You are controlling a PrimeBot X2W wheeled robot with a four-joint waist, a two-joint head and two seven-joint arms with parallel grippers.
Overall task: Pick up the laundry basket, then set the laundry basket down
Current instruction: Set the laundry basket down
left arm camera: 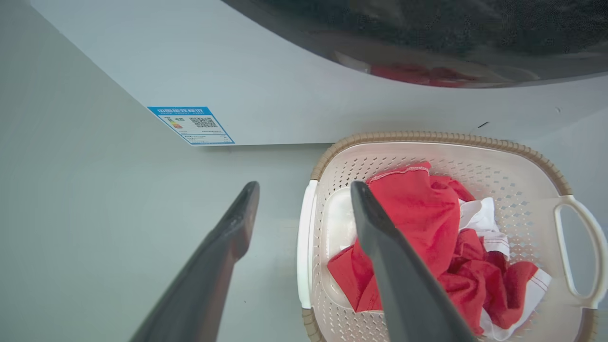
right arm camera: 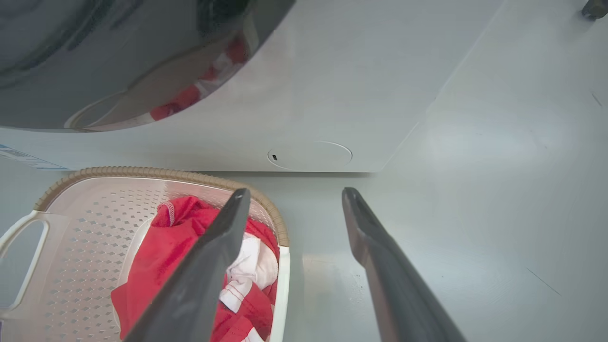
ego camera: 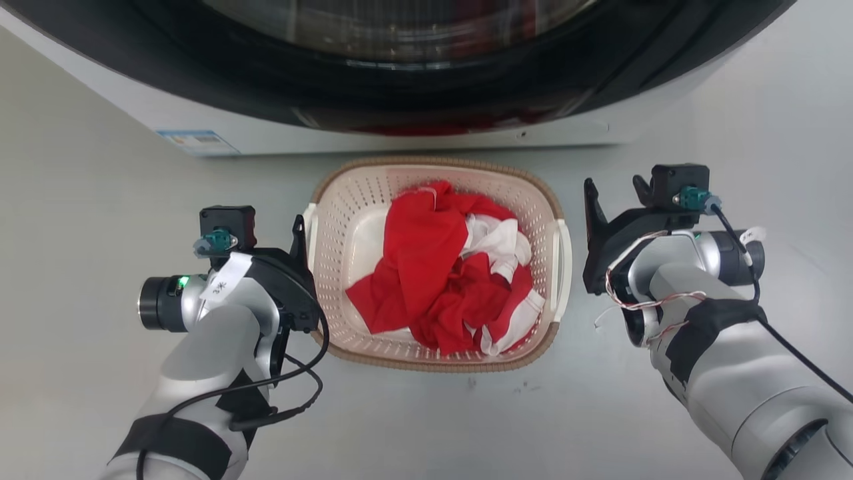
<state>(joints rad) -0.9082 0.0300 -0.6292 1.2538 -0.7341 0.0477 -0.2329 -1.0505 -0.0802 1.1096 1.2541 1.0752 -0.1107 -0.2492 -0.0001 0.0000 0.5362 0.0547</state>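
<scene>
The laundry basket (ego camera: 346,200), cream with a brown woven-look rim, stands on the grey floor just in front of the washer. It holds crumpled red and white clothes (ego camera: 433,267). My left gripper (ego camera: 298,233) is open at the basket's left handle (left arm camera: 304,247); one finger is over the floor, the other over the basket's inside. My right gripper (ego camera: 592,203) is open a little off the right handle (right arm camera: 283,285), which lies between its fingers (right arm camera: 228,228). Neither gripper holds anything.
The washer (ego camera: 266,133), white with a dark round door, rises right behind the basket, with a blue label (left arm camera: 190,124) low on its front. Bare grey floor (ego camera: 80,200) spreads left, right and in front of the basket.
</scene>
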